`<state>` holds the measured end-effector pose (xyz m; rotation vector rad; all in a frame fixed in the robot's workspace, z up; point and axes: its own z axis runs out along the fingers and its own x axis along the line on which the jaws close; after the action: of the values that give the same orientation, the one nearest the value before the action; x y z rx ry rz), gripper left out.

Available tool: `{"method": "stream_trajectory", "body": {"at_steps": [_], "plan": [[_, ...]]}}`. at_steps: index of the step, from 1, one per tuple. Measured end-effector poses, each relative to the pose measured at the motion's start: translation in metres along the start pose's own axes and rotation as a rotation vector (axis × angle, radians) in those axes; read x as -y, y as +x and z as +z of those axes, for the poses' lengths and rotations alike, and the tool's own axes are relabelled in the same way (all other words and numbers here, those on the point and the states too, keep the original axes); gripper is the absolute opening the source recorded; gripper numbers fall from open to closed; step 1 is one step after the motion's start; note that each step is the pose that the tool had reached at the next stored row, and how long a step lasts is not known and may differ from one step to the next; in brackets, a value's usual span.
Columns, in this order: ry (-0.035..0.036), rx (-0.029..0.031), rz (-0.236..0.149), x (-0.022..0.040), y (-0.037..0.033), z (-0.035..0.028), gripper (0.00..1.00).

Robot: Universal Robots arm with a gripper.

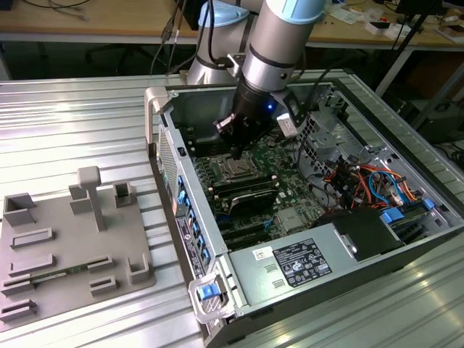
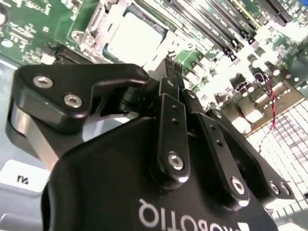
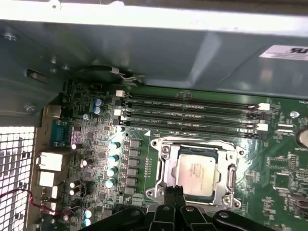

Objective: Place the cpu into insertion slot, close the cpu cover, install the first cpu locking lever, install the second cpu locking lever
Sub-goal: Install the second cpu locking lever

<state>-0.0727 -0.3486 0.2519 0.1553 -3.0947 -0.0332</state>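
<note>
We start nearest in the exterior view: a grey fixture tray [image 1: 72,246] with upright blocks sits on the ribbed metal counter [image 1: 72,123], toward the exterior view's left edge. Just beside it lies the open computer case [image 1: 304,217], with its power supply box [image 1: 297,264] at the near end.

Further in we see the motherboard [image 1: 250,181]. The arm [image 1: 279,43] reaches down into the case, and the gripper [image 1: 237,152] hangs directly over the insertion slot [image 1: 235,170], close to it.

In the first wrist view the cpu [image 3: 196,172] already sits in the insertion slot [image 3: 166,190], silvery face up. The cpu cover [image 3: 231,151] lies flat over it, framing the chip through its window. We cannot tell whether the locking levers are latched.

The jaws look closed: in the first wrist view the fingertips [image 3: 169,191] come together at a narrow point right at the socket's near rim, with nothing visible between them. The gripper [image 3: 173,192] appears to touch or hover just at the frame edge; contact we cannot confirm. In the second wrist view the gripper [image 2: 169,67] body blocks much, with the cpu [image 2: 137,38] just past its tip.

Beyond the socket run four long black memory slots [image 3: 192,115], then the case's grey inner wall [image 3: 159,48]. Past the case, a wooden bench [image 1: 94,18] crosses the far background.
</note>
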Motion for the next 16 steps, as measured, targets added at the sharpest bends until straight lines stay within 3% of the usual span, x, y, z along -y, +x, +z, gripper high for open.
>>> {"method": "stream_trajectory", "body": {"at_steps": [3, 6, 9, 13, 16], "plan": [[0.0029, -0.0004, 0.0, 0.001, -0.0055, -0.0007, 0.11], [0.0146, -0.0017, 0.002, 0.0031, -0.0085, -0.0011, 0.11], [0.02, -0.0023, 0.003, 0.0064, -0.0095, -0.0012, 0.11], [0.0225, -0.0029, 0.004, 0.014, -0.0097, -0.0014, 0.11], [0.0237, -0.0032, 0.004, 0.023, -0.0089, -0.0015, 0.11]]}}
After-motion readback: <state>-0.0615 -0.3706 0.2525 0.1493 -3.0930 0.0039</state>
